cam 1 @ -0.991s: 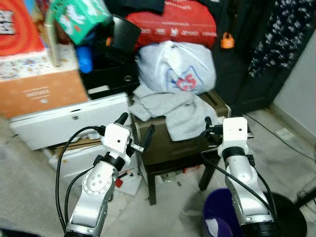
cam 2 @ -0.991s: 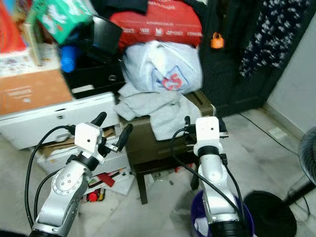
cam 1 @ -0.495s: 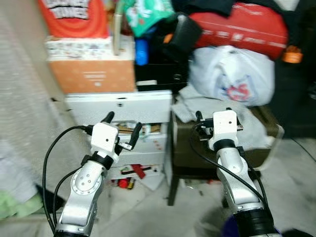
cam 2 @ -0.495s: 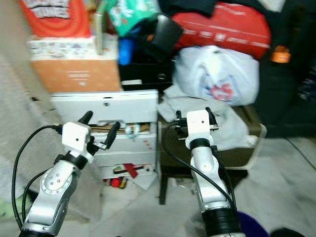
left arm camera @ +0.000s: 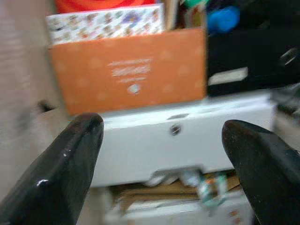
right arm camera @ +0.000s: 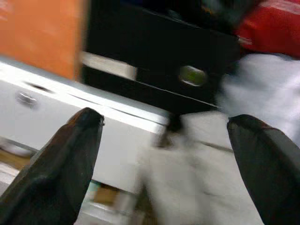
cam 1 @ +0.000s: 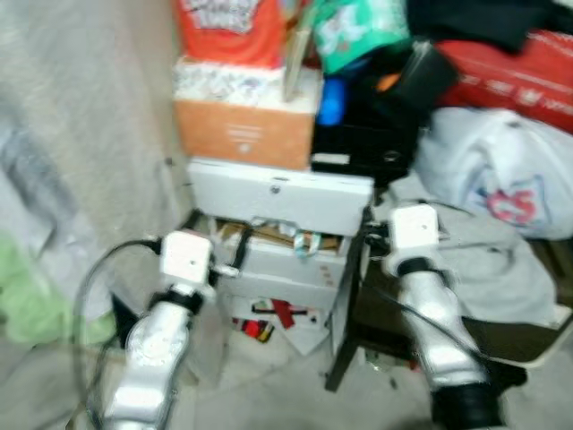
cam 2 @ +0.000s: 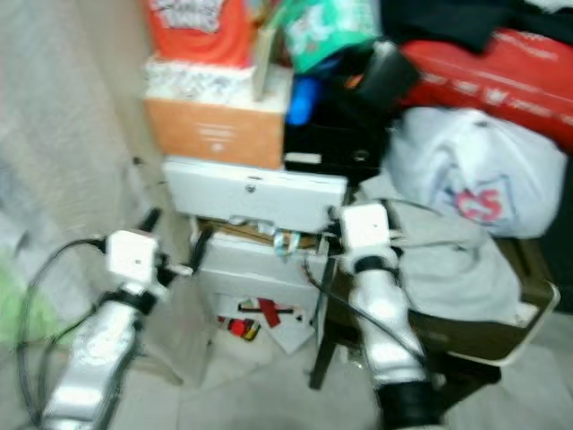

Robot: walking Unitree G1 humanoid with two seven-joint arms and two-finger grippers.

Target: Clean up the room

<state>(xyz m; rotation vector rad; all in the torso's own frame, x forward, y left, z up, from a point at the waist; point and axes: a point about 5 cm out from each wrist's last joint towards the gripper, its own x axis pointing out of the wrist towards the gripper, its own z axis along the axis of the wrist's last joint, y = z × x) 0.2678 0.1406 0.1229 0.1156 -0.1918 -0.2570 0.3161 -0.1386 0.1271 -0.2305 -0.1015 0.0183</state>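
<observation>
— So, the grippers? 
— Left gripper (left arm camera: 161,154) and right gripper (right arm camera: 164,159) both gape wide, empty, raised before the flat white cabinet panel (cam 1: 279,193).
— Beyond them?
— An orange cardboard box (cam 1: 242,134) tops it; crumpled grey cloth (cam 1: 488,264) drapes the dark stool (cam 1: 501,336).

The camera swung leftward, so the whole scene slid right and blurred. The orange box (cam 1: 243,134) and white drawer unit (cam 1: 279,193) came to the middle, where the white bag (cam 1: 498,173) and grey cloth (cam 1: 501,264) had been. A pale curtain (cam 1: 85,134) entered on the left. The purple bin and dark door left view.
</observation>
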